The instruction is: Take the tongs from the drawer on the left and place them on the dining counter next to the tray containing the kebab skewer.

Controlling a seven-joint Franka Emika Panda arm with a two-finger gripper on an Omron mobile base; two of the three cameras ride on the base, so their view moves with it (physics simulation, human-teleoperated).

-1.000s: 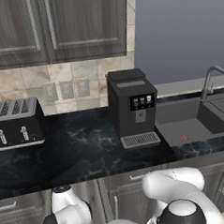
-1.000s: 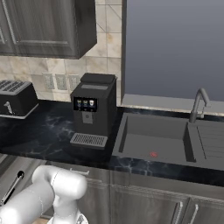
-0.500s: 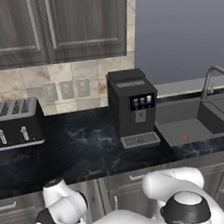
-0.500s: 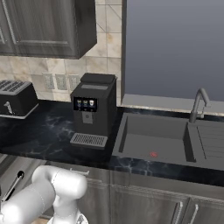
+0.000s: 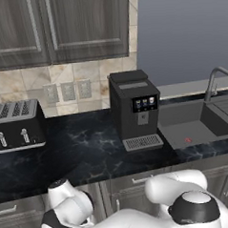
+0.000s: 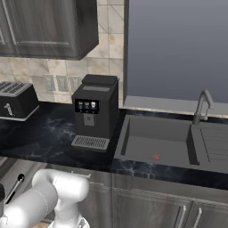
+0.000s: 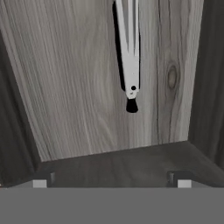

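No readable text or numbers, coffee machine (image 5: 134, 107) screen shows small coloured icons too blurred to read

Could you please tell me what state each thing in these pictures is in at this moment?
Drawer: open, claw looking in.
Tongs: lying flat on the drawer floor, not gripped.
Claw: open, empty, above the drawer.
Upper cabinets: doors shut.
Sink: dry, tap off.
Toaster: levers up.
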